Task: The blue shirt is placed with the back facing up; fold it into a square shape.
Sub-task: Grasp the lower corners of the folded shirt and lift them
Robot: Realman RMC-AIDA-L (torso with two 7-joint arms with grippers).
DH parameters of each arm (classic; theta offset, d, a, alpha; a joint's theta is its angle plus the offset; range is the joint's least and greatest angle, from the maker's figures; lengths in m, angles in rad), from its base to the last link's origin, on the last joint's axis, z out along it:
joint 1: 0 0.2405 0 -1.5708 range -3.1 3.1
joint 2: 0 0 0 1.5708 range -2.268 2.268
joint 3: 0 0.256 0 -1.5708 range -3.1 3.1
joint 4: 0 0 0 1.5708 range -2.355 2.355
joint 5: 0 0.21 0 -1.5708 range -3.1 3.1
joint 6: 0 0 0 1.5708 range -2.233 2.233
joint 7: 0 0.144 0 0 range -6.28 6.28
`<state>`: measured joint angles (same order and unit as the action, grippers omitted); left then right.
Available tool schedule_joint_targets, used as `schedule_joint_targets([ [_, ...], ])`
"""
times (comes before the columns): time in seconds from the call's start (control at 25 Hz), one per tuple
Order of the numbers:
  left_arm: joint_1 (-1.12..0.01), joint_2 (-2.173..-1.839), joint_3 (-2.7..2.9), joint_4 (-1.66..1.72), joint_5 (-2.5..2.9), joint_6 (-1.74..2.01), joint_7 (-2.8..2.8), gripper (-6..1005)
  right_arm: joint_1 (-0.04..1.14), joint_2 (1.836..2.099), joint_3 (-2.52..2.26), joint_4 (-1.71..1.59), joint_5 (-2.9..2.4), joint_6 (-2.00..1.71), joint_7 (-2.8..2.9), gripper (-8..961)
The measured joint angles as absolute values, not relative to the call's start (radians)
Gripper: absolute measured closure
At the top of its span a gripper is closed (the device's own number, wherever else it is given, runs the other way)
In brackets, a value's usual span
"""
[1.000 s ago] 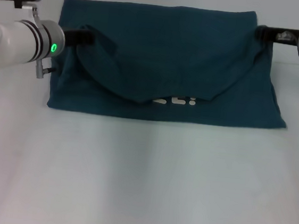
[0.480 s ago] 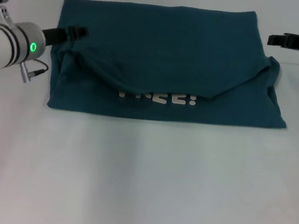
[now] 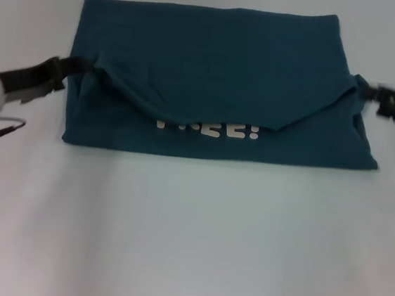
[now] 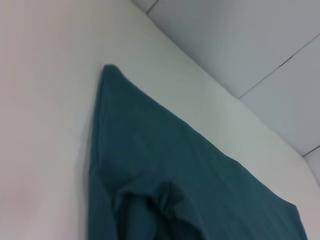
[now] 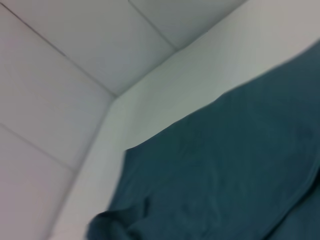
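One blue shirt [image 3: 221, 58] is lying mid-table [image 3: 188, 232], long axis running left-right, folded flap sagging toward the robot, white lettering [image 3: 209, 129] peeking out below. Left gripper [image 3: 75, 70] is touching its left edge, right gripper [image 3: 374, 98] sitting beside its right edge; finger states cannot be told.

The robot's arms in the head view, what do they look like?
The left gripper has dark, slim black fingers on a white rounded wrist with a glowing green ring light and a thin dark cable looping beneath. The right gripper shows only dark, blurred hardware at the picture's edge beside the blue shirt.
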<state>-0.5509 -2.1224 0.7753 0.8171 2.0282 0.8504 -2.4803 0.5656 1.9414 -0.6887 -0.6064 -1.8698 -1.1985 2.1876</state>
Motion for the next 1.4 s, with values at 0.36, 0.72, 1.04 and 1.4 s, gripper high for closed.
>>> schedule_joint_targets([
  [0.36,-0.546,-2.118,0.691,0.726,2.008,0.933,-2.085,216,0.453,1.942,-0.615,-0.579,-1.783,-1.365,2.115,150],
  [0.72,-0.573,-2.107,0.695,0.621,2.019,0.858,-2.029,217,0.461,1.941,-0.611,-0.578,-1.788,-1.369,2.103,150],
  [1.04,-0.580,-2.105,0.697,0.569,2.020,0.805,-2.023,217,0.459,1.942,-0.610,-0.569,-1.784,-1.370,2.102,149],
  [1.4,-0.580,-2.110,0.761,0.562,2.020,0.782,-2.024,218,0.457,1.944,-0.609,-0.569,-1.781,-1.370,2.101,151],
])
